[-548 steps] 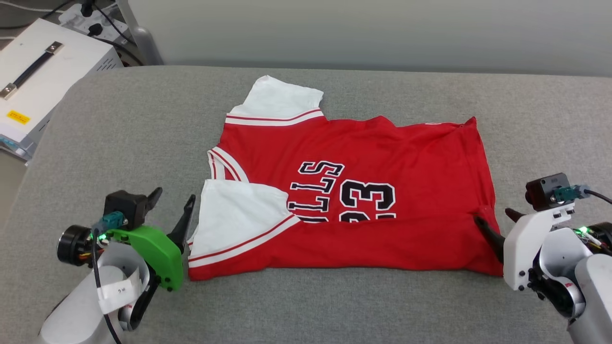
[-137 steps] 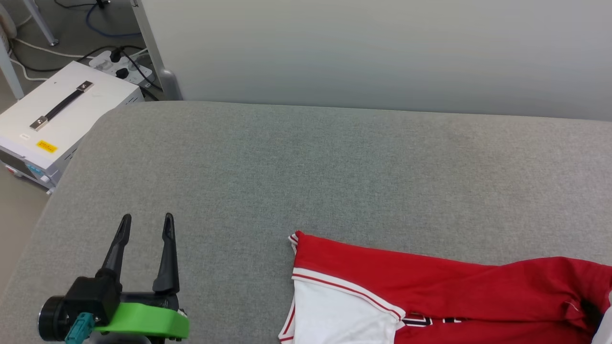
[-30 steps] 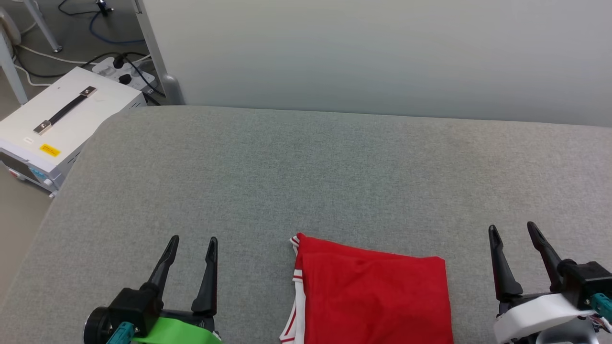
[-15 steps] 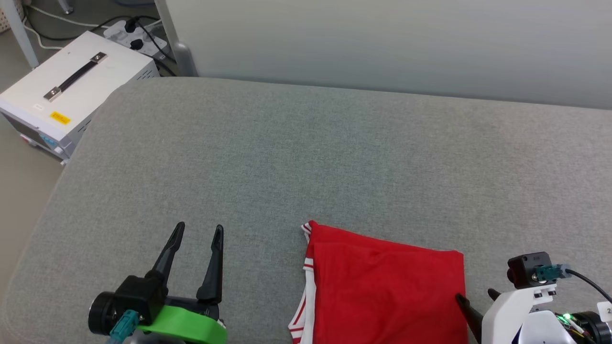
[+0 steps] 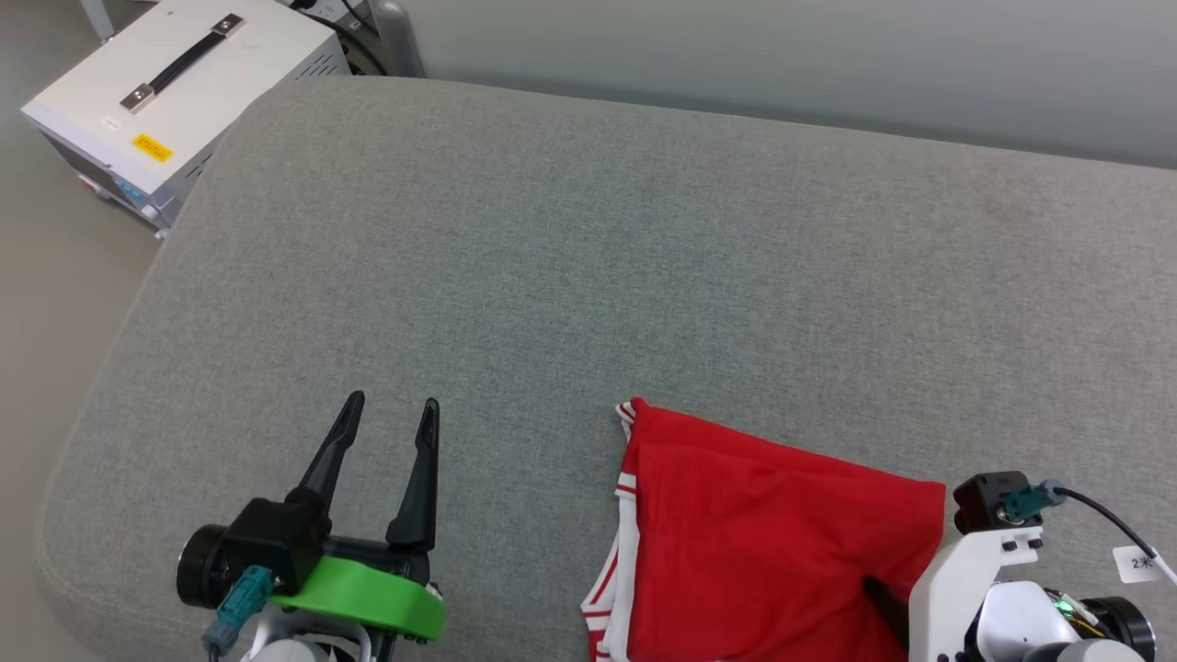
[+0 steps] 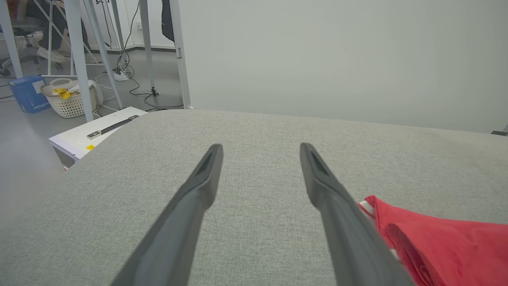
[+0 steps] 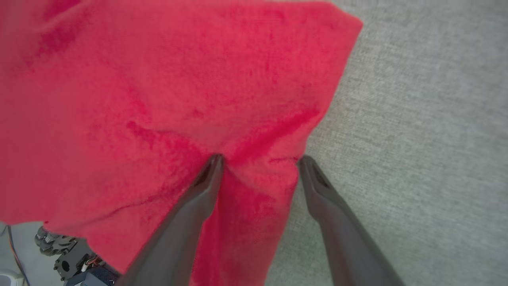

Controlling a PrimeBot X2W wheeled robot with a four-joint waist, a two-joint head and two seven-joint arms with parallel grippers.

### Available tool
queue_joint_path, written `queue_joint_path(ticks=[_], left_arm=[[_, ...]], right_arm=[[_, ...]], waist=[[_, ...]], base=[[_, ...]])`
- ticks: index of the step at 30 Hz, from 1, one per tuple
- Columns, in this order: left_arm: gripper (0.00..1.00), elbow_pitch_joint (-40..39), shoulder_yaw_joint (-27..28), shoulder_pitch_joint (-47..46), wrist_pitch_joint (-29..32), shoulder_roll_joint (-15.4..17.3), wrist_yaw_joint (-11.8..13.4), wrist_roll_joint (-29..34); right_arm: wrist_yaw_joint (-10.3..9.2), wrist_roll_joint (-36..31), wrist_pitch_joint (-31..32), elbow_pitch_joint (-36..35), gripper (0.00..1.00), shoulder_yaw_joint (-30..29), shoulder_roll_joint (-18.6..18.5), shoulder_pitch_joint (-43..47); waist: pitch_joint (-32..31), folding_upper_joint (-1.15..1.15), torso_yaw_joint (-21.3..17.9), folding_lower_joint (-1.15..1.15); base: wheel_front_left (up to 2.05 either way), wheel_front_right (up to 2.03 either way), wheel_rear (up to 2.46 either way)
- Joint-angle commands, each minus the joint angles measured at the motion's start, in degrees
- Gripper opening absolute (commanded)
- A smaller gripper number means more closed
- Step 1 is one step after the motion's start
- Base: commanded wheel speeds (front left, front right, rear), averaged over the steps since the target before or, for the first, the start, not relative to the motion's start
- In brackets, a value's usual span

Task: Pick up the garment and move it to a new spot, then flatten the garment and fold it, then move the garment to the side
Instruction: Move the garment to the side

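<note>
One folded garment [image 5: 772,542] lies on the grey surface [image 5: 552,276]. Two grippers: left gripper [image 5: 393,403] spread, empty; right gripper [image 7: 260,159] spread astride its edge.

The grey table [image 5: 644,230] lies bare ahead of the left gripper [image 5: 394,402] and across to its far edge. The folded red shirt [image 5: 754,533] takes the near right. A white box [image 5: 184,92] stands off the far-left corner; a wall [image 5: 782,55] closes the back.

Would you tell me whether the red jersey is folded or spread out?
Folded: the garment lies on the grey cushion as a compact red block, layered edges stacked along its left side.
</note>
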Motion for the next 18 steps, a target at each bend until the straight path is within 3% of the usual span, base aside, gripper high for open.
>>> queue_joint_path(ticks=[1, 2, 3, 4, 5, 6, 14, 18], left_arm=[[1.0, 0.1, -0.1, -1.0, -0.3, 0.1, -0.2, -0.1], [1.0, 0.2, -0.1, -1.1, -0.3, 0.0, -0.2, -0.1], [1.0, 0.2, -0.1, -1.2, -0.3, 0.0, -0.2, -0.1], [1.0, 0.3, -0.1, -1.2, -0.3, 0.0, -0.2, -0.1], [1.0, 0.3, -0.3, -1.3, -0.3, 0.1, -0.2, -0.1], [1.0, 0.4, -0.4, -1.2, -0.3, 0.1, -0.2, -0.1], [1.0, 0.9, -1.0, -0.6, -0.3, 0.4, -0.2, 0.1], [1.0, 0.1, 0.5, 0.7, -0.3, 0.4, -0.2, -0.9]], right_arm=[[-0.04, 0.0, 0.5, 2.0, 1.0, 0.7, 0.3, -0.4], [-0.04, 0.0, 0.6, 2.8, 0.97, 1.1, 0.3, -0.5], [-0.04, 0.0, 0.7, 3.6, 0.45, 1.7, 0.3, -0.6], [-0.04, 0.0, 0.7, 4.3, 0.09, 2.1, 0.2, -0.7], [-0.04, 0.1, 0.5, 4.9, 0.09, 2.4, 0.1, -0.8], [-0.04, 0.0, 0.3, 5.5, 0.0, 2.6, -0.1, -1.0], [-0.04, -0.4, -4.2, 6.7, 0.0, 4.7, -1.8, -3.2], [-0.04, -1.0, -5.5, 4.8, 0.0, 10.2, -6.1, -5.3]], waist=[[0.8, 0.69, 0.7, 0.0], [0.9, 0.69, 0.7, 0.0], [1.0, 0.69, 0.8, 0.0], [1.0, 0.69, 0.7, 0.0], [1.0, 0.69, 0.6, 0.0], [0.9, 0.69, 0.5, 0.0], [-0.9, 0.69, -2.3, 0.0], [-2.3, 0.69, -5.7, 0.0]], base=[[0.0, 0.0, 0.0], [0.0, 0.0, 0.0], [0.0, 0.0, 0.0], [0.0, 0.0, 0.0], [0.0, 0.0, 0.0], [0.0, 0.0, 0.0], [0.0, 0.0, 0.0], [0.0, 0.0, 0.0]])
